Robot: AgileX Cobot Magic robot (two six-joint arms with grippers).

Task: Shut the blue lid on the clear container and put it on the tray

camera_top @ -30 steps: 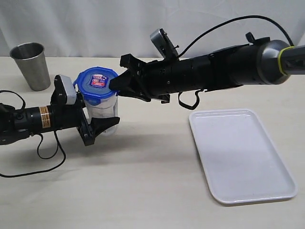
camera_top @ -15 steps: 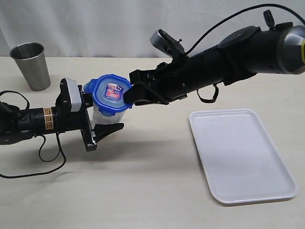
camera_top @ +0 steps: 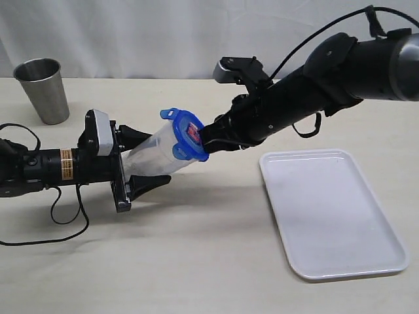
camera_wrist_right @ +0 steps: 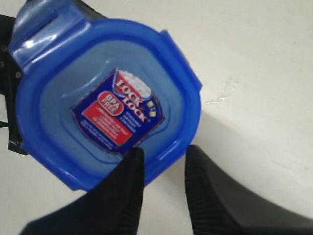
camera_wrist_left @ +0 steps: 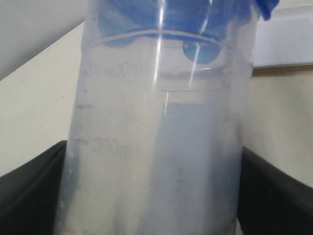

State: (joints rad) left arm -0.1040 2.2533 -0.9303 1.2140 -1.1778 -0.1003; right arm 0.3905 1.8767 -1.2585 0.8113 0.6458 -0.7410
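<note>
Inside the left gripper (camera_top: 148,161) leans the clear container (camera_top: 159,151).

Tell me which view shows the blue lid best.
Right wrist view: the blue lid faces the camera, nearly whole outline and sticker clear. Exterior view shows it obliquely, on the tilted clear container's mouth. Left wrist view shows only blue patches of it through the container's wall.

Matte black throughout, from tubular arms (camera_top: 314,82) to left tool (camera_top: 155,157) and right tool (camera_top: 208,139). Orange-and-white label band (camera_top: 61,163) and white camera block (camera_top: 98,133) on the left; grey camera block (camera_top: 238,67) on the right. Trails thin black cables (camera_top: 84,210).
</note>
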